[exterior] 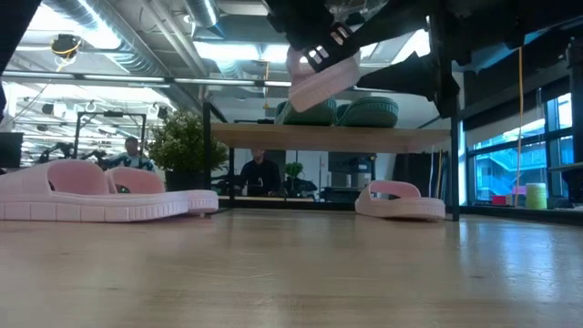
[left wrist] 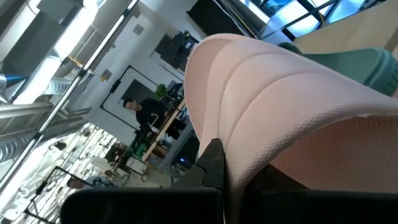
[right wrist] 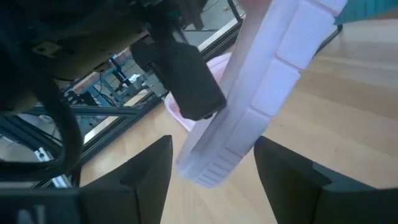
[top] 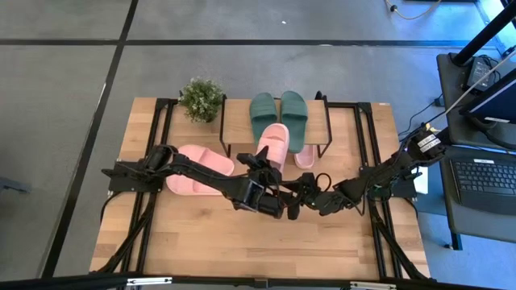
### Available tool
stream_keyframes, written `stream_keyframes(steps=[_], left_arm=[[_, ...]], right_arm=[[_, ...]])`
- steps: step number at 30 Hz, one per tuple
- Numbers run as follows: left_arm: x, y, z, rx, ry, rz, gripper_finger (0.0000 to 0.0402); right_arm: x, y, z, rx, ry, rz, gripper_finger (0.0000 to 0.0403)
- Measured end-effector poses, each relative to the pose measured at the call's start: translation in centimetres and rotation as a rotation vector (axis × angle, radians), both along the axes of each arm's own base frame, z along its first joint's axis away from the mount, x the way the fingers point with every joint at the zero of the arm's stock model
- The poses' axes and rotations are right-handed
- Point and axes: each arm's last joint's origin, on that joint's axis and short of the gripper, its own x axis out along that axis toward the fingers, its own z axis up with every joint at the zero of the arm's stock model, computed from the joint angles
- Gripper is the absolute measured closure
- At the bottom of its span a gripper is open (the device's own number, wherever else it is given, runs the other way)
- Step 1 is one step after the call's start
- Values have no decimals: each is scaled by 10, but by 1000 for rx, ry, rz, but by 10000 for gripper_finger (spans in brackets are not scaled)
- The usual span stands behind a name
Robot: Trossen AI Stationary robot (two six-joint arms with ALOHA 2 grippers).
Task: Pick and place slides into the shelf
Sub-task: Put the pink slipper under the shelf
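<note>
left jaws (top: 260, 161): clamped on one pink slide (top: 272, 145), held in the air, tilted, toe end over the front edge of the shelf (top: 242, 121). You carry it by the heel end; most of the slide hangs out past the jaws.
right jaws (top: 300, 200): apart, nothing between them, hovering over the table (top: 242, 250) just in front of and under the lifted slide. The right wrist view shows the ribbed sole straight ahead of its fingers (right wrist: 146, 171).
risk 1: soft foam, pinched at one end only. It may flex or twist in the jaws and drop crooked when you let go.
risk 2: green pair (top: 278, 115) already sits on the shelf top right ahead of the jaws. Push in too far and you shove a green slide off the back.
risk 3: the two arms are close. Watch that the right jaws do not clip the slide's sole or the left wrist.
risk 4: low approach could catch the shelf board edge; the black legs are thin, so I'd guess the shelf shifts easily.
other slides: pink pair (top: 196, 169) flat on the table beside the left arm; one more pink slide (exterior: 399, 199) on the table under the shelf.
materials: slides are matte soft foam, one wide ridged strap, grooved sole. Shelf is a light wood board on a black metal frame.
plant (top: 201, 98): small potted one beside the shelf, clear of your path.
</note>
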Motion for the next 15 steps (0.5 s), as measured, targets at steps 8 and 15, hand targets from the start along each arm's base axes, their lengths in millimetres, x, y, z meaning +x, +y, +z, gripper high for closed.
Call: stream_keyframes(steps=[8,15], left_arm=[[0,0,0,0,-4,0,400],[0,-2,0,-1,-6,-4,400]], right_arm=[[1,-2,0,-24,12,4,176],[1,-2,0,-48,22,13,176]])
